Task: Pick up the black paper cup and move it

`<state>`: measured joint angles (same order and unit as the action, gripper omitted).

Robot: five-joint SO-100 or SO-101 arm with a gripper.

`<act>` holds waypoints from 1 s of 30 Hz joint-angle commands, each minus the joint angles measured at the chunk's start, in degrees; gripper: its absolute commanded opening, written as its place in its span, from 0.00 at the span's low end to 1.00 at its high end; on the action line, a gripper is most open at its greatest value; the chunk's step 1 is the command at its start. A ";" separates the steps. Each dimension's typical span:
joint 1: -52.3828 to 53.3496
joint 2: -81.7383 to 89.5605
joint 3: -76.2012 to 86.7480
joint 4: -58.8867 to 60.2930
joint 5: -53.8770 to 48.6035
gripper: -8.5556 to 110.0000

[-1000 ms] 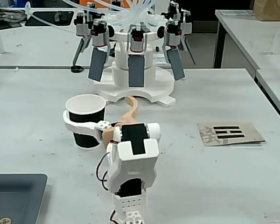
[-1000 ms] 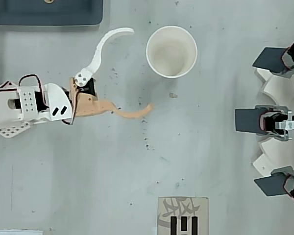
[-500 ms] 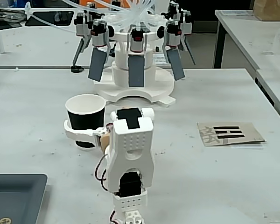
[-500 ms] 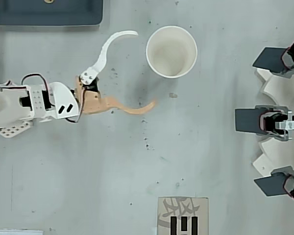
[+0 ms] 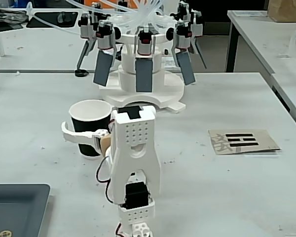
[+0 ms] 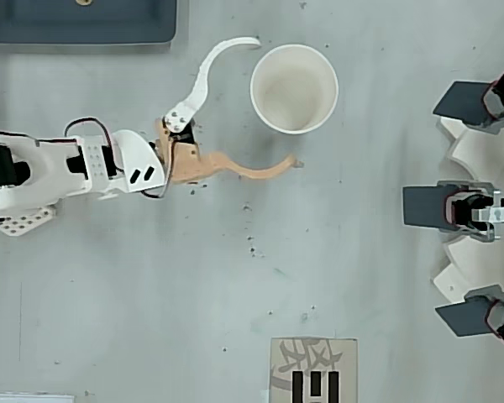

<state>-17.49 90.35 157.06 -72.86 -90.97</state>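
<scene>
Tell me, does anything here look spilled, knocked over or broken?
Nothing stands out. The cup stands upright and looks empty, and the open tool reaches around it. Only small dark specks dot the table.

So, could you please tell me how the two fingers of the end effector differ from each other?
In the overhead view, the upper finger is white, while the lower finger is tan. The white one ends level with the black paper cup's near rim; the tan one's tip reaches further, below the cup. Both are thin and curved, spread wide open, neither touching the cup.
</scene>
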 commanded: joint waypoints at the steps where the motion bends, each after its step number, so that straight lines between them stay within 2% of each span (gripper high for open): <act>1: -0.62 -0.88 -5.27 -1.32 0.44 0.44; 12: -2.81 -11.87 -17.40 -1.32 0.62 0.44; 30: -4.13 -19.78 -24.87 -1.41 1.14 0.43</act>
<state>-20.92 70.05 135.26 -73.12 -90.18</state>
